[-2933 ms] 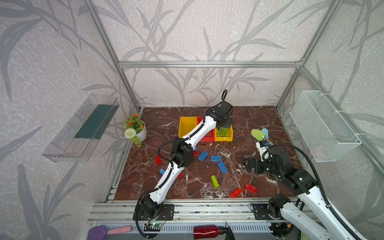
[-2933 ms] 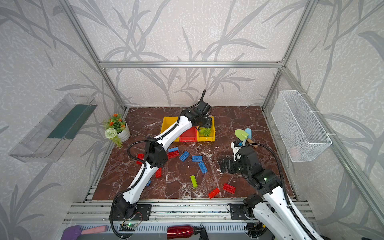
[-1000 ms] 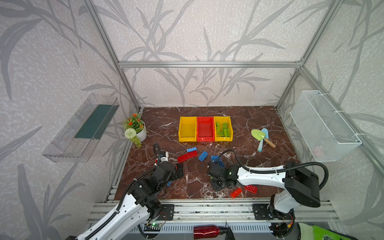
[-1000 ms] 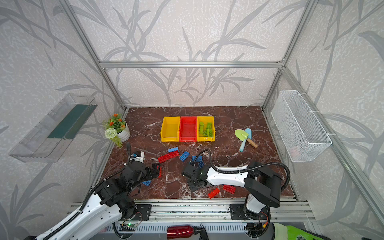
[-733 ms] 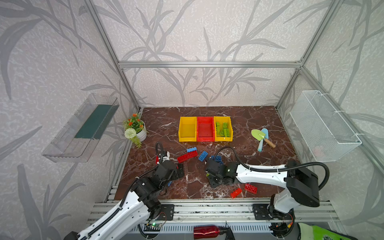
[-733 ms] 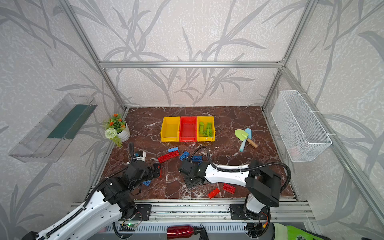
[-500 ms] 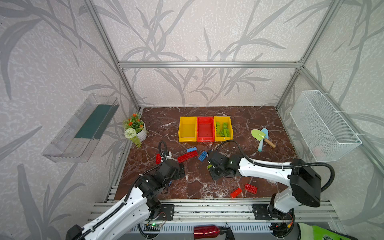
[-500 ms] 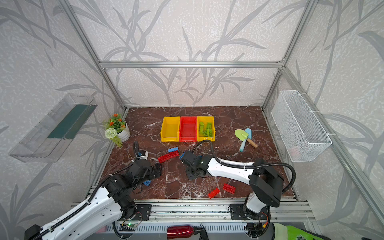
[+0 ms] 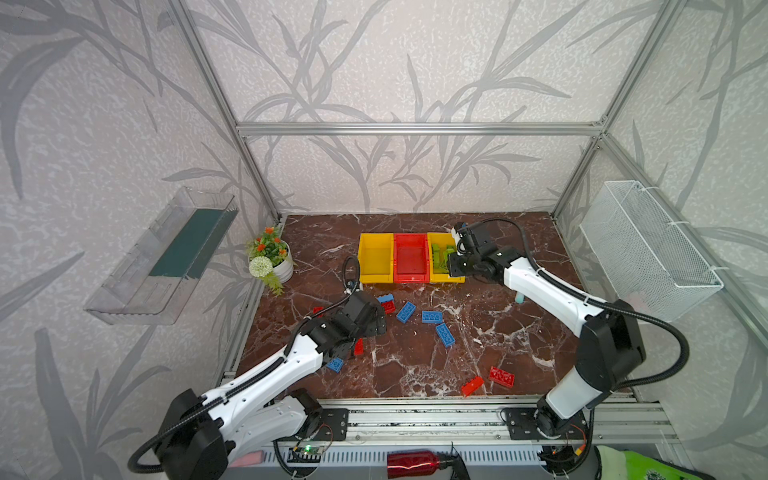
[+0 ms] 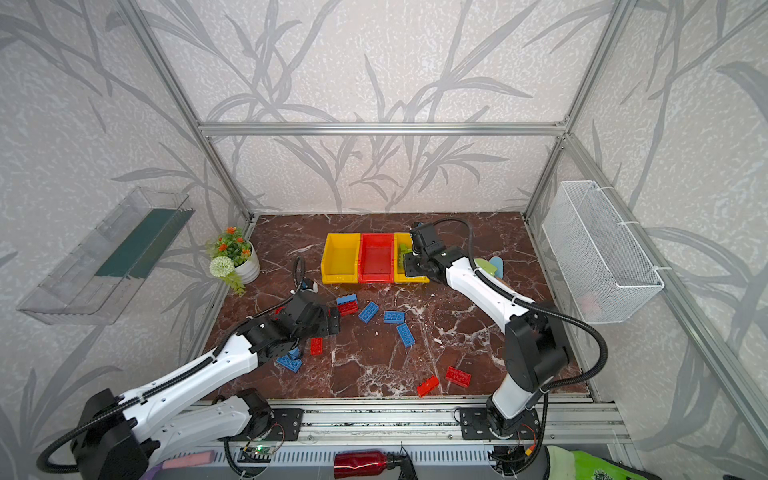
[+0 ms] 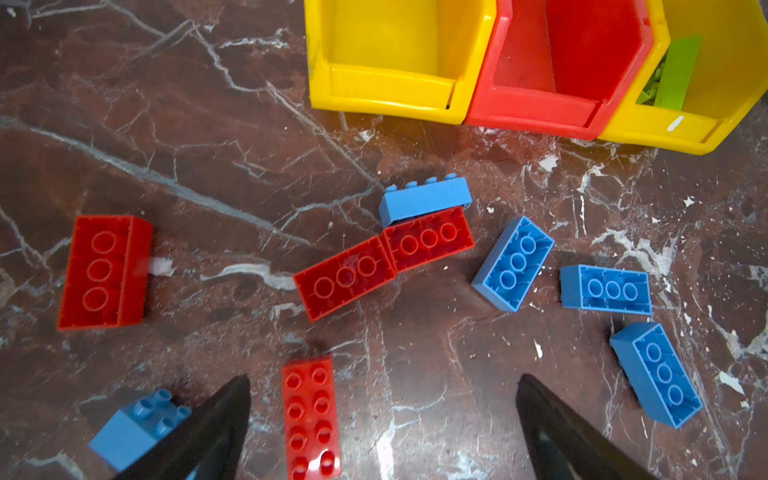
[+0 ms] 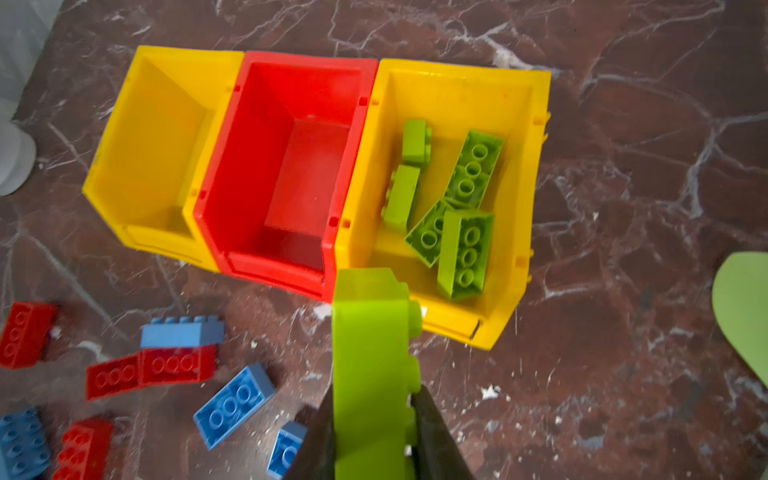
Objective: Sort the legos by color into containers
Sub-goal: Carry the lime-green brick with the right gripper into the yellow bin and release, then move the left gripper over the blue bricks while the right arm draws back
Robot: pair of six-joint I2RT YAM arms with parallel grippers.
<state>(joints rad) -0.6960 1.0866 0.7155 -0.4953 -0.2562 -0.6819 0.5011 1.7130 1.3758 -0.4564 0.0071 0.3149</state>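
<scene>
Over the green-filled yellow bin (image 12: 457, 70), the right end effector (image 12: 372, 395) clamps a green lego (image 12: 370, 332).

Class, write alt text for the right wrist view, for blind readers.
Black jaws grip a lime green studded plastic brick near a yellow plastic bin holding five green bricks. An empty red plastic bin adjoins it; red bricks and blue bricks lie on brown marble.

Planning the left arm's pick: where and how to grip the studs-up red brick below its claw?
Likely grip the red brick across its narrow width, on the long flat sides, from above: it lies flat, free of neighbours, below the open left claw.
</scene>
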